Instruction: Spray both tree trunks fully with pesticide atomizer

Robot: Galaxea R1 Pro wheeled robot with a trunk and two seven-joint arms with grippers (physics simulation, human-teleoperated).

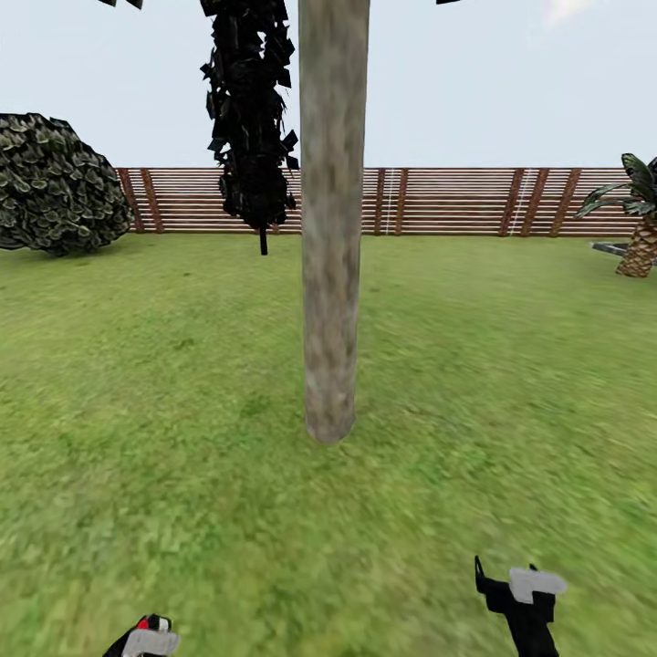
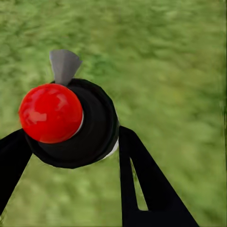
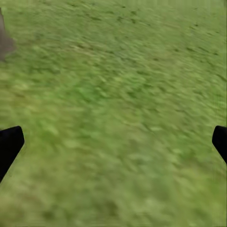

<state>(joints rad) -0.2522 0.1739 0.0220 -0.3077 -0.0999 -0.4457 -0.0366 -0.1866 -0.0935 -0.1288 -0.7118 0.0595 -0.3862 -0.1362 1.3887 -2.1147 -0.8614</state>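
Left gripper (image 2: pixel 71 142): clamped on the sprayer (image 2: pixel 61 118), with one black finger (image 2: pixel 12 161) hugging it on one side and the other finger (image 2: pixel 142 184) on the opposite side. Pretty clear from the left wrist view.

Sprayer: the wrist camera looks right at its round red part, with a black ring behind it, a sliver of white at the ring's edge, and a grey wedge poking out past the ring. From the head view you just get a tiny bit of it (image 1: pixel 144 626), a red dot and some white at the bottom left of the frame, by the left gripper (image 1: pixel 146 639).

Right gripper (image 3: pixel 113 142): spread wide, holding nothing, just two black tips at the far edges of the right wrist view with grass (image 3: pixel 118 94) between. In the head view it's at the bottom right (image 1: pixel 525 593), black with a grey pad.

Tree trunk (image 1: pixel 332 219): dead centre in the head view, grey-tan and blotchy, straight up out of the frame, well ahead of both grippers. The right wrist view catches a grey smudge of it (image 3: pixel 4 42) at its upper left edge.

Further back (head view): a blackish narrow tree (image 1: pixel 248 119) just left of the trunk, a round bush (image 1: pixel 55 182) at far left, a slatted brown fence (image 1: pixel 456 201) across the back, and a short palm (image 1: pixel 639 228) at the right edge.
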